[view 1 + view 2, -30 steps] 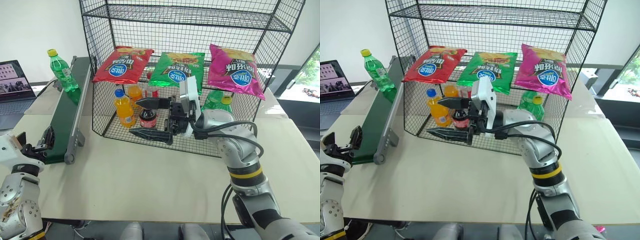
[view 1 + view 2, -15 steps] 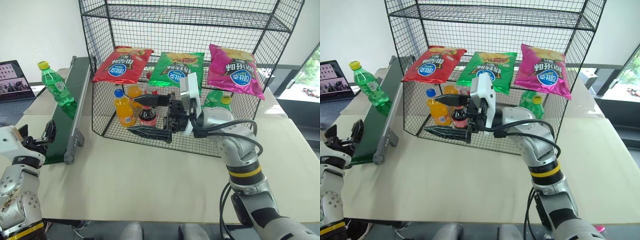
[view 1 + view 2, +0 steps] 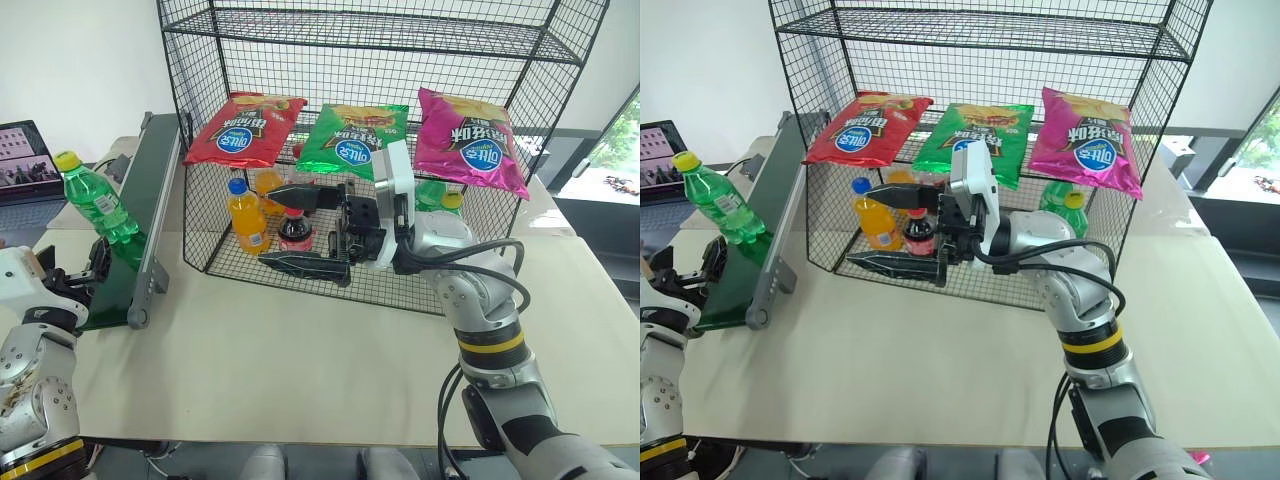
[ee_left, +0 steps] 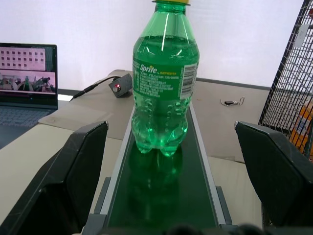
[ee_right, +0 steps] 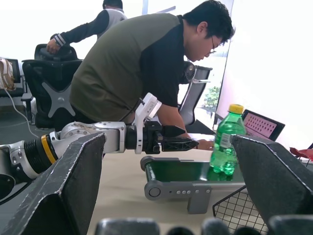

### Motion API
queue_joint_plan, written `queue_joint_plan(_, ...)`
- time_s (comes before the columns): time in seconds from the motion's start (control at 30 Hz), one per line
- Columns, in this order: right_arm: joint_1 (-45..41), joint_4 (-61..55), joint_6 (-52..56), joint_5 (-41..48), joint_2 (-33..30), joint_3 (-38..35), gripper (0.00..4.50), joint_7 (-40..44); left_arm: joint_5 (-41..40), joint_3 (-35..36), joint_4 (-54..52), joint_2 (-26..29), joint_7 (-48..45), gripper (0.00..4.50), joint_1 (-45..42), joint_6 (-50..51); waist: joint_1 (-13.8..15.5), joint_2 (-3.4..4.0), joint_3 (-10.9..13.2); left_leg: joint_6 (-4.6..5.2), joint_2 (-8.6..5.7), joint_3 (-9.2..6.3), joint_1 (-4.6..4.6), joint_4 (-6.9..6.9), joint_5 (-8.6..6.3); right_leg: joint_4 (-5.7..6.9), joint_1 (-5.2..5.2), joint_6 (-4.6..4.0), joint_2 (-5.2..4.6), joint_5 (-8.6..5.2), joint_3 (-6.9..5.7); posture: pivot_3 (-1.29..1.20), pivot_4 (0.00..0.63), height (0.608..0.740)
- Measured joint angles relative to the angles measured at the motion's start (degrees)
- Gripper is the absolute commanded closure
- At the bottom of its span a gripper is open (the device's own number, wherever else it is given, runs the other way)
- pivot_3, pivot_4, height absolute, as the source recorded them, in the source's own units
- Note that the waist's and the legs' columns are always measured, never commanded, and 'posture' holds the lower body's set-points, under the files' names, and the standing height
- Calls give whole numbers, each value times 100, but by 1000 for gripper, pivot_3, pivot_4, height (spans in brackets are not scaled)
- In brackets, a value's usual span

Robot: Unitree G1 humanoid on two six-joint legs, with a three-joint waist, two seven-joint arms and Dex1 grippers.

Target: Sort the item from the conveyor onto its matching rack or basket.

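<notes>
A clear green soda bottle (image 3: 94, 203) with a yellow screw cap and green label stands upright on the conveyor (image 3: 135, 235), around the middle of the belt. The conveyor is a long narrow dark green belt in a grey metal frame, lying on the pale surface just beside the rack (image 3: 380, 40), along its left wall. The rack is a tall black wire-mesh cage with several grid tiers, standing on the same surface to the right of the conveyor, the bottle well clear of its mesh
</notes>
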Motion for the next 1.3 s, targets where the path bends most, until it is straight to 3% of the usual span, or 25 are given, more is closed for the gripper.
queue_joint_plan(0.4,-22,12,-1,-3,2,-18,0,-68,0,-30,322,197,-85,101,-169,10,-2,1,1,0,0,0,0,-3,0,-1,-2,0,0,0,0,0,150,738)
queue_joint_plan(0.57,-31,16,-1,-3,-7,-28,0,-124,-21,-45,392,234,-181,1355,-172,34,11,2,1,0,-1,0,0,-4,0,-1,-2,0,-1,0,0,0,150,738)
queue_joint_plan(0.73,75,-108,9,-3,-56,-32,0,-295,-271,-43,-37,196,-231,1355,95,238,42,0,2,-1,-3,0,-3,-3,0,-4,-1,0,-5,0,-1,0,150,738)
queue_joint_plan(0.9,636,-471,46,-5,-280,-55,0,-545,-650,-197,-624,241,-360,1355,227,700,36,-11,4,-1,-3,-1,-6,-5,0,-8,-2,0,-5,0,-2,0,150,738)
queue_joint_plan(1.1,2334,-1309,104,-236,-935,-284,0,-1131,-1752,-788,-1807,1157,-1265,1355,355,1885,12,-14,19,-2,-6,5,-9,-9,-1,-17,-3,3,-8,-2,4,0,150,738)
queue_joint_plan(1.3,3367,-2044,108,-501,-1037,-492,0,-1953,-2030,-1843,-1868,1426,-1949,1355,-231,2306,-42,-4,25,-1,9,4,-2,-10,0,-15,-3,41,10,-31,8,0,150,738)
